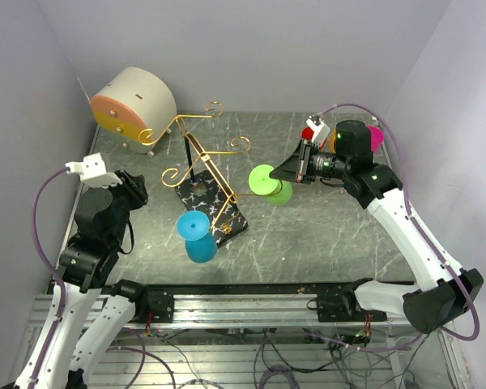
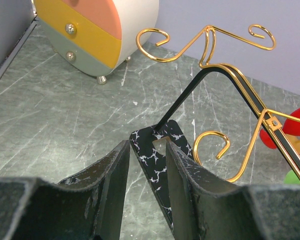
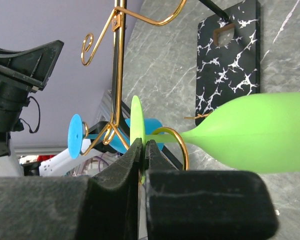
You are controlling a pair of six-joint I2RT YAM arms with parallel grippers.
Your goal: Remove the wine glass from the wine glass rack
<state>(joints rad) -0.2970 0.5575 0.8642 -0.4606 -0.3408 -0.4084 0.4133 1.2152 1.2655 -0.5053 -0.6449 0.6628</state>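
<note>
The wine glass rack (image 1: 202, 194) is set near the middle of the grey marbled table (image 1: 332, 235), its black white-veined base lying at an angle and its gold wire arms spread out from the black post. A green wine glass (image 3: 255, 132) is carried on the scroll-curled end of the arm on the right side; its stem is seen passing through the gold loop, with the flat foot on one side of the loop and the bowl on the other. The right gripper (image 3: 142, 145) is brought up to that foot, and its fingers are pressed together on the thin edge of the green disc, a sliver of green being visible between them. A blue wine glass (image 1: 196, 235) is hung from the near arm of the rack, just beside the near end of the base. The left gripper (image 2: 147, 150) is held high at the left end of the base with its fingers apart; the base's corner is seen through the gap, and the base is not touched. A round beige drum (image 1: 134, 101) with an orange and yellow face is placed at the far left corner, well apart from both grippers.
</note>
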